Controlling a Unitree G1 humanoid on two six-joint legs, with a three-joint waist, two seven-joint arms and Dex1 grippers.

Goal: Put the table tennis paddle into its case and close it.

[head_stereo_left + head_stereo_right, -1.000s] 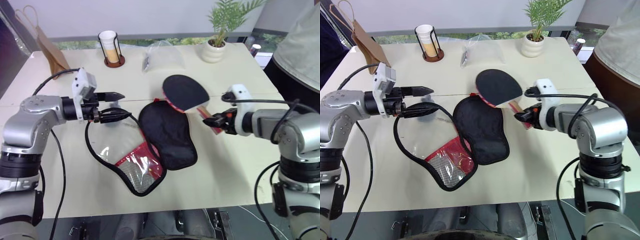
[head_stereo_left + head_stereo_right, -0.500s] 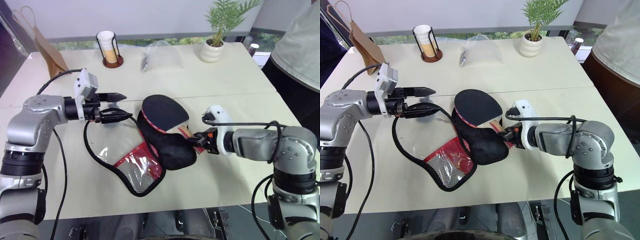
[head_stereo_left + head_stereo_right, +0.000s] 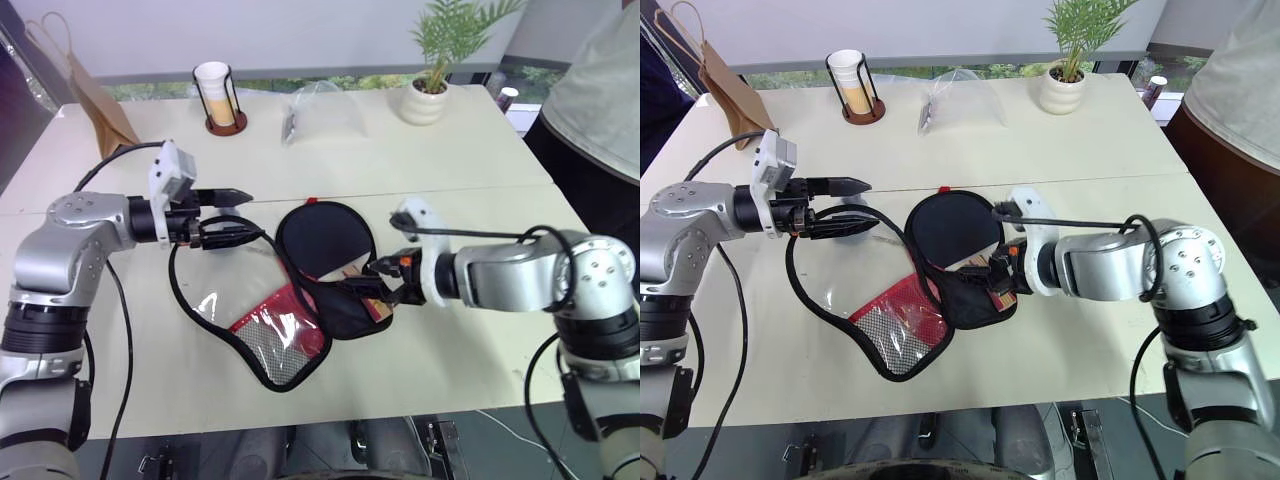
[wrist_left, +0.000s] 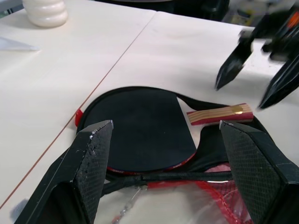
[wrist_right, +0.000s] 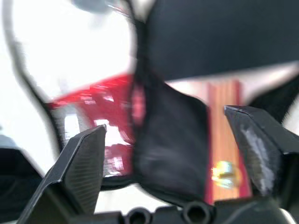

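Observation:
The table tennis paddle (image 3: 322,238) lies face up on the black lower half of the open case (image 3: 350,310). Its striped wooden handle (image 4: 219,114) points toward my right gripper (image 3: 368,290). That gripper hovers just above the handle, open, with nothing between its fingers. The case's red and mesh flap (image 3: 278,335) is spread toward the table's front. The case's black rim loops under my left gripper (image 3: 228,215). The left gripper stands open and level at the case's left side, and the rim lies on the table beneath it.
At the back of the table (image 3: 470,360) stand a paper cup in a wire holder (image 3: 218,95), a clear plastic bag (image 3: 322,112), a potted plant (image 3: 432,85) and a brown paper bag (image 3: 95,95). A person (image 3: 600,90) stands at the far right.
My right gripper brought the paddle leftward and down onto the case's black half, then opened and let go of the handle. The left gripper kept still.

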